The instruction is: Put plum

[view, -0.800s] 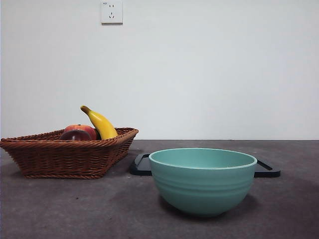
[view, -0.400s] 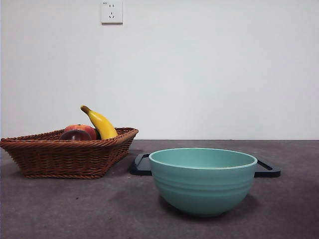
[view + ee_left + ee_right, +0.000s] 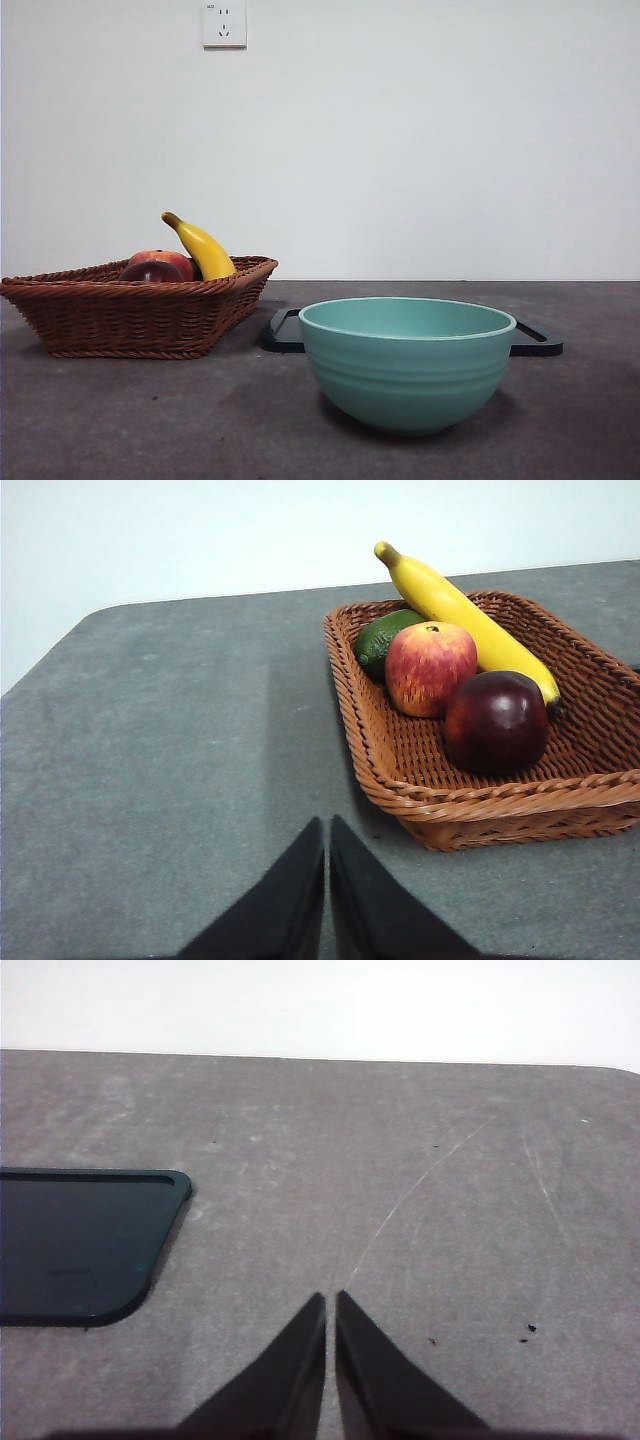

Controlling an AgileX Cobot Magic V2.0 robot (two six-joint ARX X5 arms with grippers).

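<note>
Both pairs of jaws are pressed together and hold nothing: the left gripper point(image 3: 327, 825) hangs over bare table just short of the wicker basket point(image 3: 400, 785); the right gripper point(image 3: 330, 1300) hangs over bare table beside the black tray point(image 3: 80, 1250), well away from any fruit.

Nothing has changed across the last second in the front view; basket, fruit and bowl sit exactly as they did, and no arm has entered that view; I judge the task has not begun.

The plum point(image 3: 497, 721) lies in the basket at the left of the table, at its near side, touching the red-orange apple point(image 3: 430, 667) and resting against the banana point(image 3: 460, 610); a green fruit point(image 3: 385, 640) sits behind the apple; in the front view only the plum's dark top point(image 3: 150, 272) shows above the rim.

The teal bowl point(image 3: 407, 365) stands near and to the right, empty, the likely destination; the left gripper is the closer one, and would need to open before reaching.
</note>
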